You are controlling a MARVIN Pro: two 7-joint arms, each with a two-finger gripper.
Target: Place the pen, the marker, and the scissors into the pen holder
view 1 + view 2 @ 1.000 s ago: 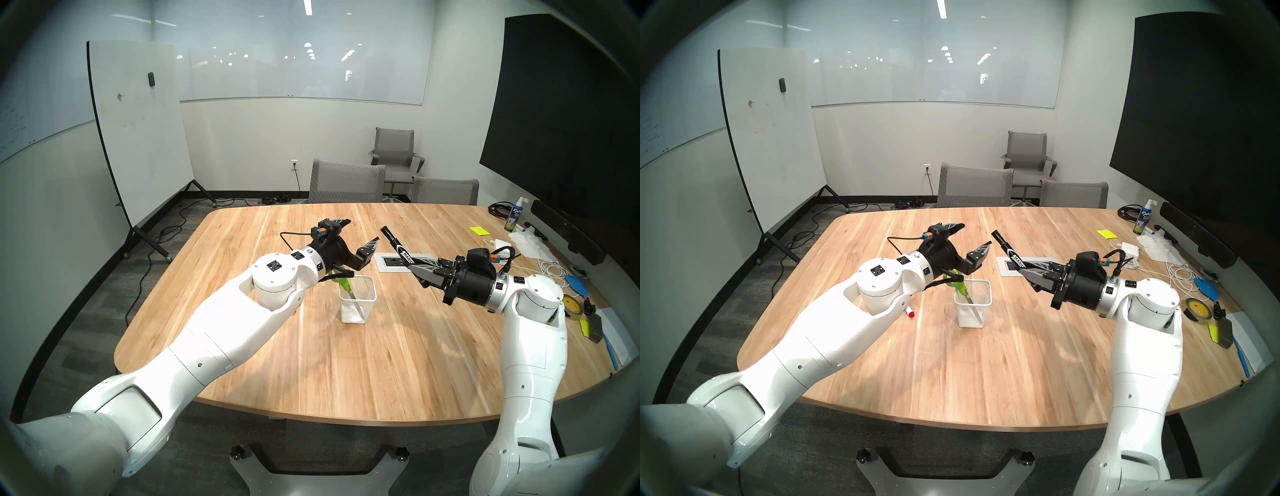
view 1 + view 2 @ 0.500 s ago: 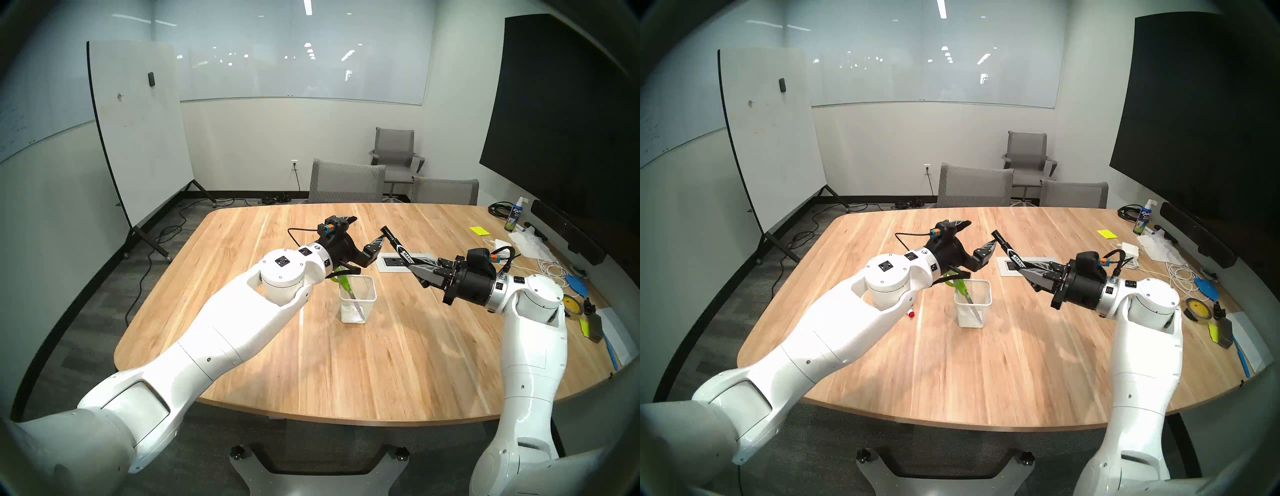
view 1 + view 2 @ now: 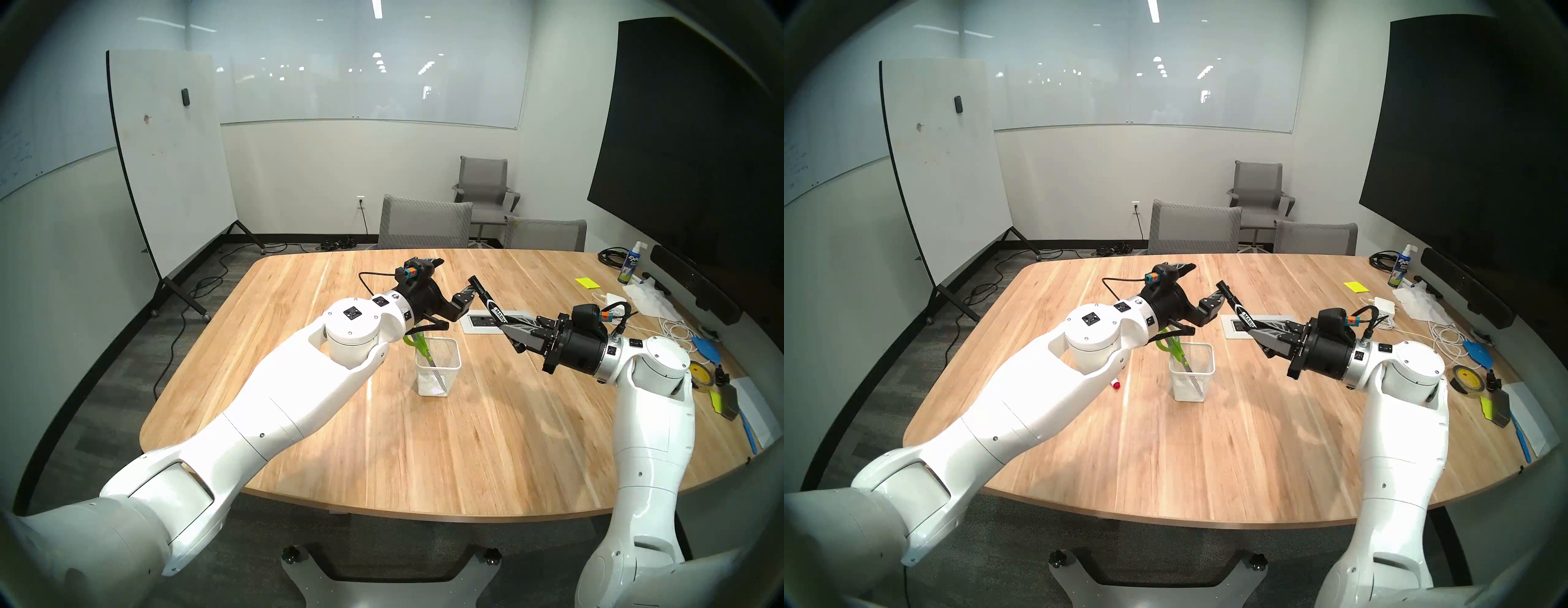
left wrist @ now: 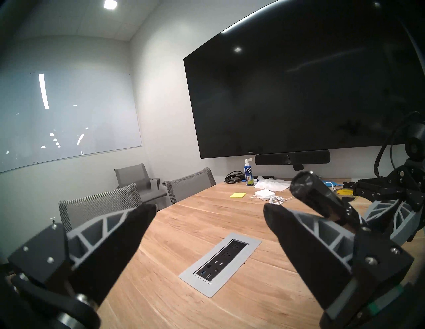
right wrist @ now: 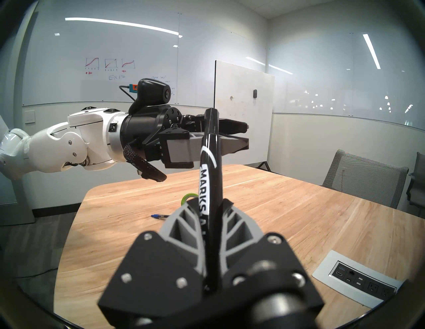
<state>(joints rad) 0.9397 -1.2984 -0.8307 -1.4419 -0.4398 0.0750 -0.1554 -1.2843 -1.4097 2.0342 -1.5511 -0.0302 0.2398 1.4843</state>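
The right gripper (image 3: 511,335) was clamped tight on the black marker (image 3: 488,302), which slanted up and away from its fingers above the wooden table (image 3: 466,446). The left gripper (image 3: 456,278) hung level above the table with its 2 fingers spread wide and nothing between them; its nearer fingertip (image 3: 466,293) stood just beside the marker's free end, and whether they touched could not be told. The white mesh pen holder (image 3: 439,373) stood upright near the table's middle, below the left wrist. The scissors (image 3: 418,343) leaned inside it, blades down and lime-green handles sticking out over the rim. The blue pen (image 5: 159,216) lay flat on the table, apart from the holder. A red-tipped marker end (image 3: 1116,384) peeked out from under the left forearm. A grey power outlet plate (image 4: 220,259) sat flush in the tabletop under the 2 grippers.
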